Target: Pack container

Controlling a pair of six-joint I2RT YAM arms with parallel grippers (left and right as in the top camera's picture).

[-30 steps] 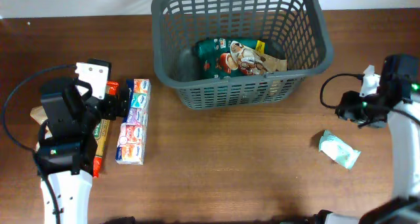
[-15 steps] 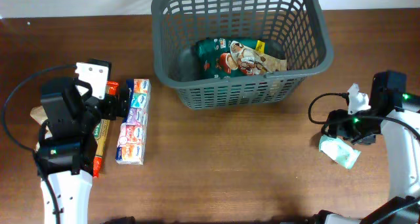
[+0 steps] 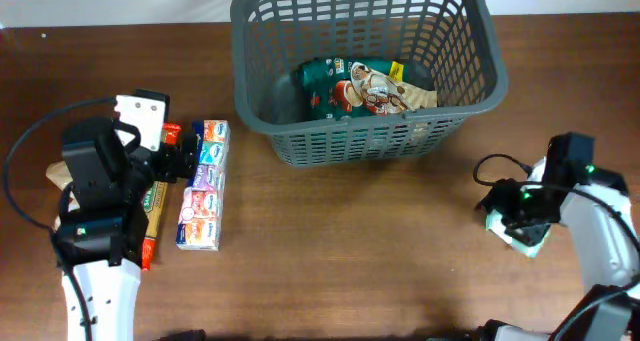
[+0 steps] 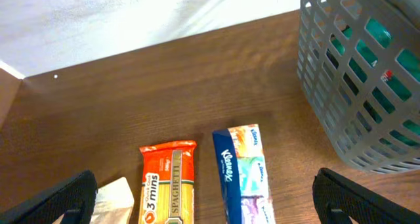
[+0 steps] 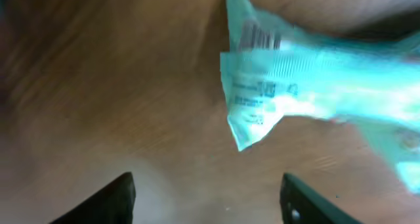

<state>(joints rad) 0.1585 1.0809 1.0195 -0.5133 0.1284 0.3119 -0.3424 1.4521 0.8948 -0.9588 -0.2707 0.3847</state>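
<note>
The dark grey basket [image 3: 290, 81] stands at the back middle of the table with a green snack bag [image 3: 365, 89] lying in it; its slotted wall shows in the left wrist view [image 4: 367, 86]. My right gripper [image 3: 508, 216] is open, low over a light teal packet [image 3: 530, 239] at the right; the packet fills the top of the right wrist view [image 5: 308, 73], beyond the fingertips [image 5: 207, 201]. My left gripper [image 3: 185, 161] is open above a spaghetti packet [image 4: 167, 184] and a Kleenex tissue pack [image 4: 243, 171].
A pale paper-wrapped packet [image 4: 115, 198] lies left of the spaghetti. The tissue pack [image 3: 203, 186] and spaghetti [image 3: 155, 211] lie side by side on the left of the wooden table. Cables trail from both arms.
My right arm has moved toward the front and down, from near the basket's right side to just over the teal packet. The left arm has not moved.
</note>
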